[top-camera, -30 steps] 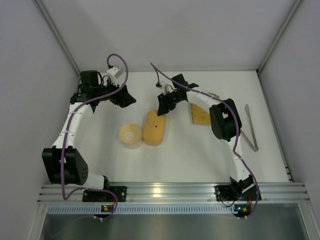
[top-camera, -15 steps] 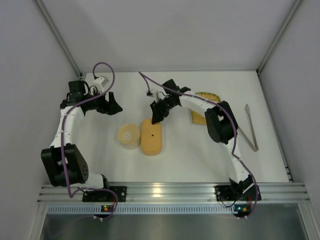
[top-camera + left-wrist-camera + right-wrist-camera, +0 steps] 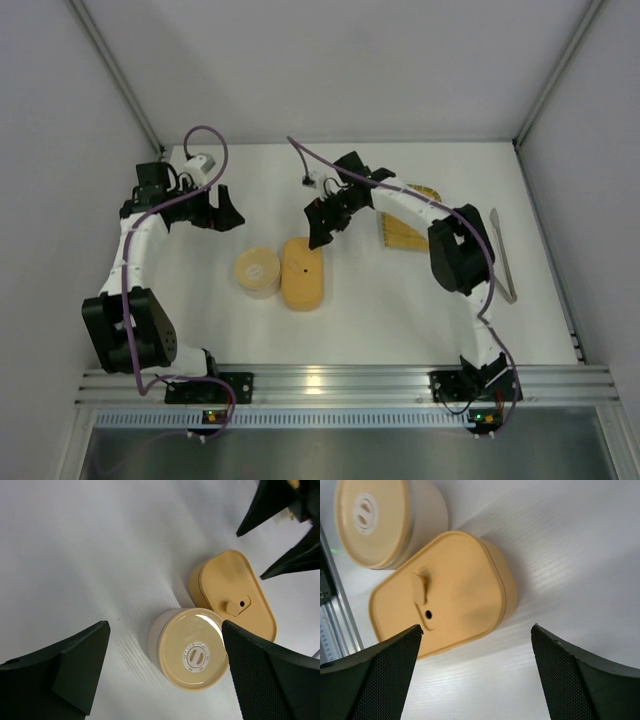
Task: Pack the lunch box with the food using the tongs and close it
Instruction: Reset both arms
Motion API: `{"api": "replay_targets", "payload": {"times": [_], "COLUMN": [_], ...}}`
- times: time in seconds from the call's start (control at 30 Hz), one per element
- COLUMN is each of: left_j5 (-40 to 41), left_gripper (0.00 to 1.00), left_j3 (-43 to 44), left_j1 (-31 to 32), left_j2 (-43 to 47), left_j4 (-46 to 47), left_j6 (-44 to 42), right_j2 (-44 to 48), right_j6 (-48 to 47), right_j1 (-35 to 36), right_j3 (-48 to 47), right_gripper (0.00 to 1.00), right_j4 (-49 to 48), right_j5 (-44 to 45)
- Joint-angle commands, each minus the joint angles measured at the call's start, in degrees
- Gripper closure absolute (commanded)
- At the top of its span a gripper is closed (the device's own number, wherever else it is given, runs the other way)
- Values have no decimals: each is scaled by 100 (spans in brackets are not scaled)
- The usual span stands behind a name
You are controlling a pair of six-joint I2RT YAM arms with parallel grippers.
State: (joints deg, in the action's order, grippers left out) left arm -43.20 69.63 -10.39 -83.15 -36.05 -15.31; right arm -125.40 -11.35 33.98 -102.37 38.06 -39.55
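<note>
The white counter carries a pale-orange oblong plastic lunch box, lid on, near its centre. A small round plastic tub with tan lid sits just beside the box at 9 o'clock. A square yellow woven tray lies at 2 o'clock, and long slim silver metal tongs at 3 o'clock.

A white table carries everything, with plain grey walls at the left, the back and the right. A yellow woven tray lies flat on the right half of the table, partly hidden. An aluminium rail runs along the near edge.
</note>
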Motion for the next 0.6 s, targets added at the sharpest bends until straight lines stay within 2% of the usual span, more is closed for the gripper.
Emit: {"api": "replay_targets", "payload": {"times": [0.0, 0.13, 0.27, 0.47, 0.57], "left_j5": [206, 373, 978, 1542, 1850], "left_gripper": [2, 2, 2, 2, 2], "left_j3": [121, 314, 332, -45, -431], "left_j1": [-51, -50, -51, -51, -51], "left_j2": [106, 115, 220, 860, 1169], "left_j4": [213, 2, 98, 318, 389], "left_j6": [378, 494, 845, 828, 793], "right_j2": [1270, 2036, 2853, 4180, 4910], "right_j6": [203, 510, 757, 855, 670], "right_j1": [-242, -593, -1137, -2542, -2887], "right_j3": [-117, 32, 576, 2306, 3343], "right_gripper": [10, 1, 1, 1, 0], "right_j4": [-10, -18, -220, -624, -800], "right_j5": [-18, 52, 710, 1036, 1465]}}
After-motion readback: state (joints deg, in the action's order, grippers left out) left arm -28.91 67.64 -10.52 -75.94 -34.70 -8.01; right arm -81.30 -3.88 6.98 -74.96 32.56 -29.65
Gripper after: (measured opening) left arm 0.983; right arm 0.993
